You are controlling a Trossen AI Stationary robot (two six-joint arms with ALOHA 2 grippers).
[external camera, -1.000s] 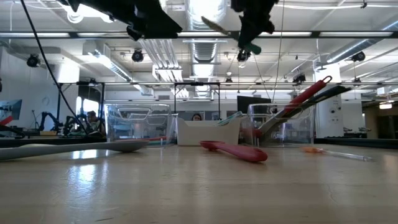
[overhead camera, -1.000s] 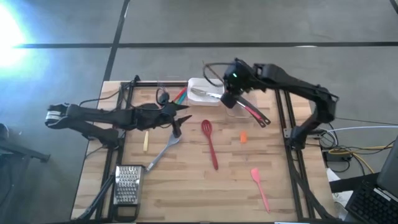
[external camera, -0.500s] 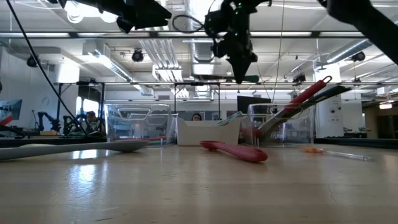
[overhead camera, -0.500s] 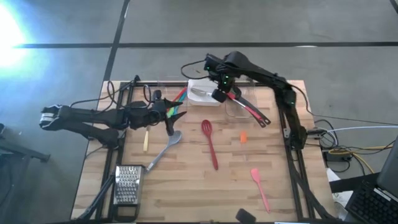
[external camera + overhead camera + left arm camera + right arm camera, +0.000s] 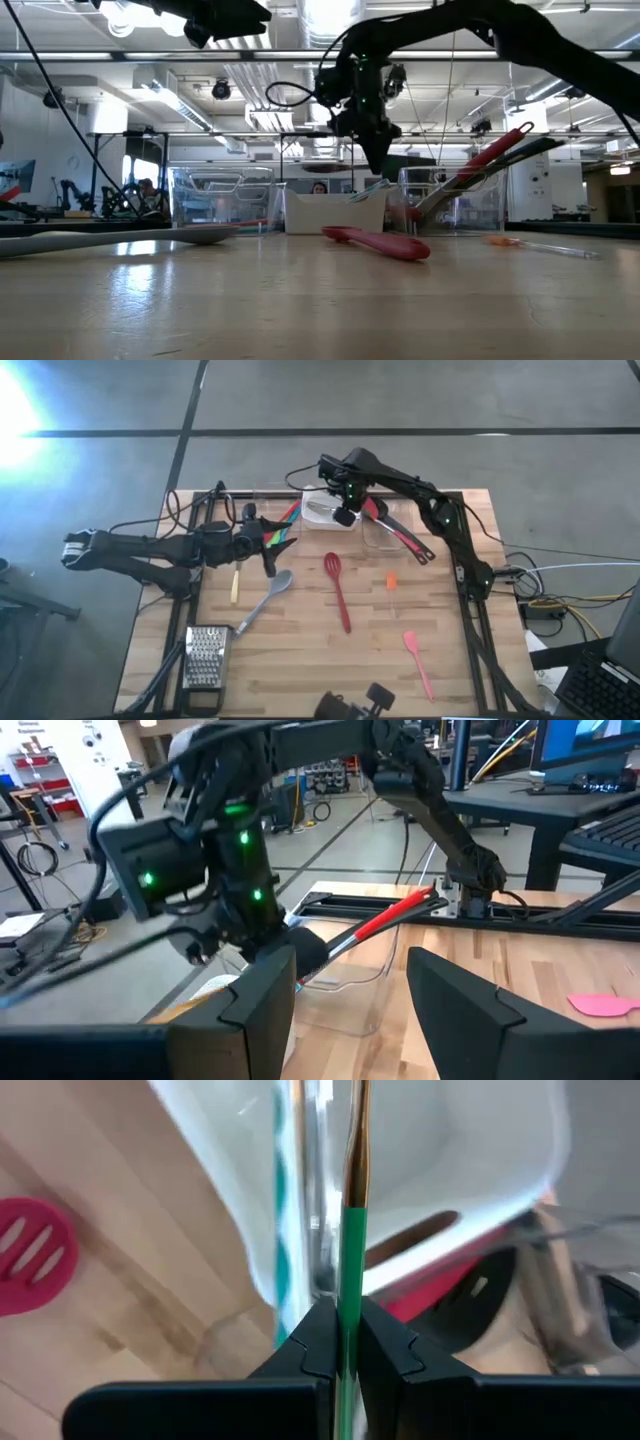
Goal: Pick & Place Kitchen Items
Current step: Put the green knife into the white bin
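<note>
Gripping green-handled utensil point(image 5: 350, 1270), right gripper point(image 5: 344, 516) pinches slim handle between clenched fingers, poised over white bin point(image 5: 320, 520); utensil runs from fingers down toward bin interior. Clear container point(image 5: 385, 538) just beside it, with red and black utensils point(image 5: 398, 536) inside. Left gripper point(image 5: 270, 550) well apart, fingers spread, holding nothing, grey spoon point(image 5: 262, 602) just beside fingertips. Red slotted spoon point(image 5: 337, 588) on table point(image 5: 300, 660) between both grippers.

Grey concrete floor point(image 5: 400, 395) around the wooden desk point(image 5: 300, 660), crossed by dark seam lines. Bright glare point(image 5: 15, 405) on floor at far left. Low view: open workshop, ceiling ducts point(image 5: 330, 105) and strip lights point(image 5: 560, 10), black frame rack point(image 5: 315, 135) behind. Cables point(image 5: 570, 600) and a keyboard point(image 5: 600, 685) lie right of the desk
</note>
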